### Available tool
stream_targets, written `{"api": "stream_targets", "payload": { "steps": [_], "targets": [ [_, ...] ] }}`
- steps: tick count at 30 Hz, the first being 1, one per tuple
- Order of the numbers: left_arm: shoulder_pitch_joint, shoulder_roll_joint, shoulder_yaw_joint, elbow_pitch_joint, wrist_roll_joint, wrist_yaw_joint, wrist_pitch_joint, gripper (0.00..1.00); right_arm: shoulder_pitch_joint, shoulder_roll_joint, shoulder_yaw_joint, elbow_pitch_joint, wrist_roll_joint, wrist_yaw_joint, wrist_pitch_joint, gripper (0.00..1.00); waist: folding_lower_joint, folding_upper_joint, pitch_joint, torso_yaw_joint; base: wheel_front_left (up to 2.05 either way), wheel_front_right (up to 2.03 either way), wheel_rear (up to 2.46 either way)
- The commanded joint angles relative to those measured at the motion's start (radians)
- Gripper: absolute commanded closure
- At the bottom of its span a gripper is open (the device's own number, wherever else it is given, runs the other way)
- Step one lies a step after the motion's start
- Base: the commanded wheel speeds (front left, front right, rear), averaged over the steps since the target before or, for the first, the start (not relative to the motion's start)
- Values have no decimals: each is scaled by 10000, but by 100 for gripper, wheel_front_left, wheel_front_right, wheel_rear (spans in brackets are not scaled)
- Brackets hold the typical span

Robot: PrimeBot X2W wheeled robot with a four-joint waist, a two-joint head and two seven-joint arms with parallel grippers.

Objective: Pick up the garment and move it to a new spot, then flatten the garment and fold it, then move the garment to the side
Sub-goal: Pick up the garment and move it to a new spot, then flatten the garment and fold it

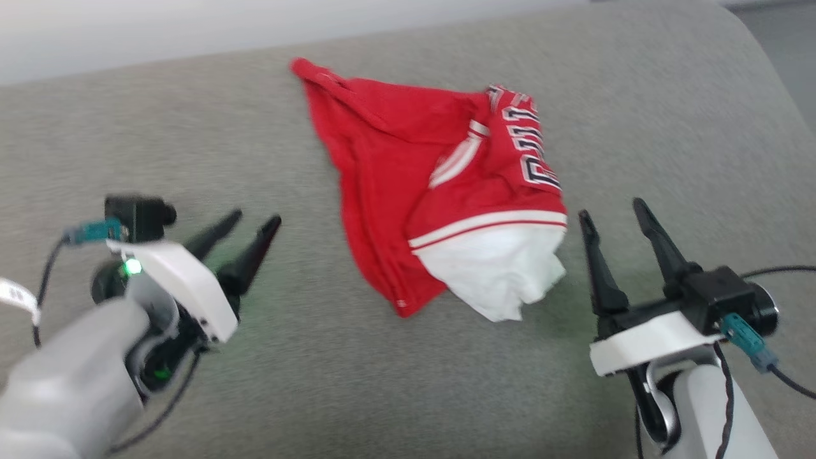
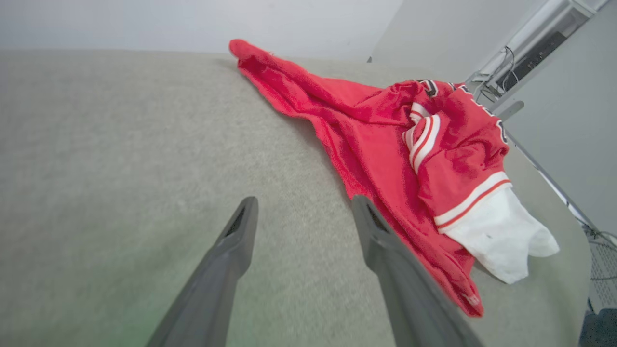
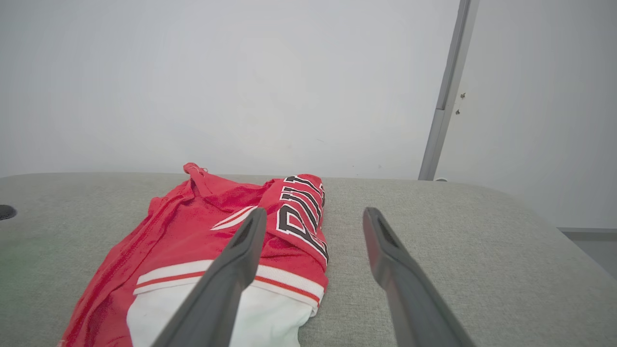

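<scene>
Lying crumpled on the grey surface (image 1: 191, 127), the garment (image 1: 446, 191) appears in the head view as a rumpled red heap, with its white sleeve at the near end and black lettering along its right edge. The left pincer (image 1: 258, 217) sits to its left, clear of the cloth, fingers spread and empty. The right pincer (image 1: 611, 208) stands just beside the white sleeve, also wide with nothing in it.

In the left wrist view, the left pincer (image 2: 303, 199) gapes over bare surface (image 2: 120, 144). The garment (image 2: 385, 144) stretches along its right side, but the pincer is not touching it.

In the right wrist view, the right pincer (image 3: 314, 212) is wide. One finger crosses in front of the garment (image 3: 193, 231), the other lies over bare surface (image 3: 458, 231), and a pale wall (image 3: 241, 72) stands behind.
</scene>
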Motion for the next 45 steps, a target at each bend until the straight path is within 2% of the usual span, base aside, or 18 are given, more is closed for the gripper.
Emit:
{"api": "stream_targets", "payload": {
  "steps": [1,4,6,13,15,17,22,25,26,31,34,37,45],
  "targets": [
    [266,-71,142,-19,-235,26,-102,0,190,-15,-65,60,-86,-7,-49,0,0,0,-742,831,0,0,0],
    [1128,-129,650,-3,-620,26,-238,0,550,-12,-356,190,-276,-7,-49,0,0,0,-1117,1304,0,0,0],
    [1689,-187,1464,10,-589,26,-250,0,784,-19,-543,223,-370,-7,-51,0,0,0,-1302,1546,0,0,0],
    [4375,-509,4414,-103,551,26,-249,0,1549,-14,-1129,311,-549,-7,-49,0,0,0,-1913,2014,0,0,0],
    [5153,-615,5339,-164,1208,26,-248,0,1707,-12,-1264,271,-573,-7,-51,0,0,0,-2012,2062,0,0,0],
    [5756,-691,6364,-265,2315,26,-250,0,1836,-8,-1361,227,-578,-7,-49,0,0,0,-2066,2082,0,0,0],
    [7446,-1493,8839,-1009,4971,26,-252,0,2149,-14,-1600,78,-594,-7,-51,0,0,0,-2254,2139,0,0,0],
    [8256,-2025,9992,-1646,6689,27,-252,0,2280,-9,-1758,-52,-548,-7,-49,0,0,0,-2308,2165,0,0,0],
    [8256,-2025,9992,-1646,6689,27,-252,0,2280,-9,-1758,-52,-548,-7,-49,0,0,0,-2308,2165,0,0,0],
    [9174,-2906,11436,-2845,8883,27,-252,0,2342,-9,-1801,-327,-470,-7,-51,0,0,0,-2257,2133,0,0,0],
    [9450,-3342,11952,-3512,9575,27,-253,0,2357,-11,-1724,-484,-358,-7,-51,0,0,0,-2201,2148,0,0,0],
    [9570,-3666,12230,-3989,10028,27,-253,0,2379,-11,-1641,-588,-358,-7,-51,0,0,0,-2124,2150,0,0,0],
    [9656,-3869,12194,-4130,10424,27,-253,0,2323,-12,-1467,-452,-457,-7,-51,0,0,0,-1975,2105,0,0,0]
  ]
}}
